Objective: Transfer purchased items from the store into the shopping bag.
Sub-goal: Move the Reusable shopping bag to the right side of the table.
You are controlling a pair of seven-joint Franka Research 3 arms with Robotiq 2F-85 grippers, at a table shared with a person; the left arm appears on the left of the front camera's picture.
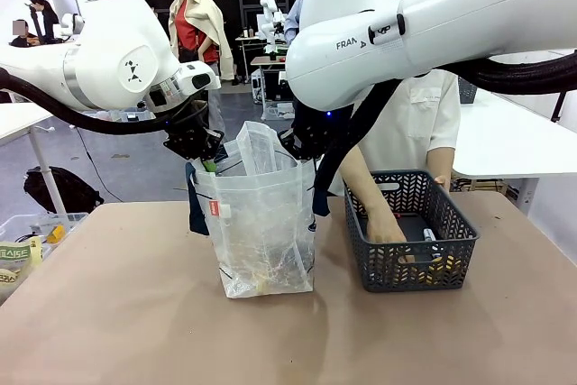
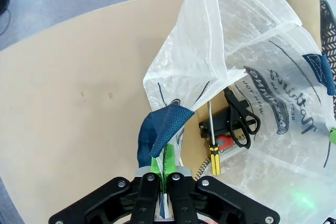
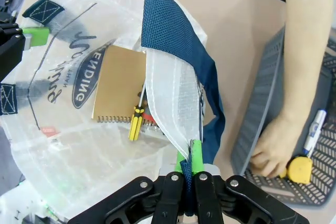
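Observation:
The translucent shopping bag (image 1: 261, 223) stands upright mid-table, held open at both sides. My left gripper (image 1: 203, 152) is shut on its navy handle (image 2: 164, 125); in the left wrist view the left gripper (image 2: 164, 163) pinches the strap. My right gripper (image 3: 191, 167) is shut on the other navy handle (image 3: 173, 35). Inside the bag lie a brown notebook (image 3: 118, 90), a yellow-black screwdriver (image 3: 135, 123) and black scissors (image 2: 239, 121). To the right stands the dark grey basket (image 1: 451, 263), the store. A person's hand (image 3: 270, 153) reaches into it beside a yellow item (image 3: 299, 169) and a pen (image 3: 315, 128).
A clear tray (image 1: 36, 223) with packets sits at the table's left edge. The person (image 1: 424, 114) stands behind the basket at the far side. Bare tabletop (image 1: 135, 331) lies in front of the bag and the basket.

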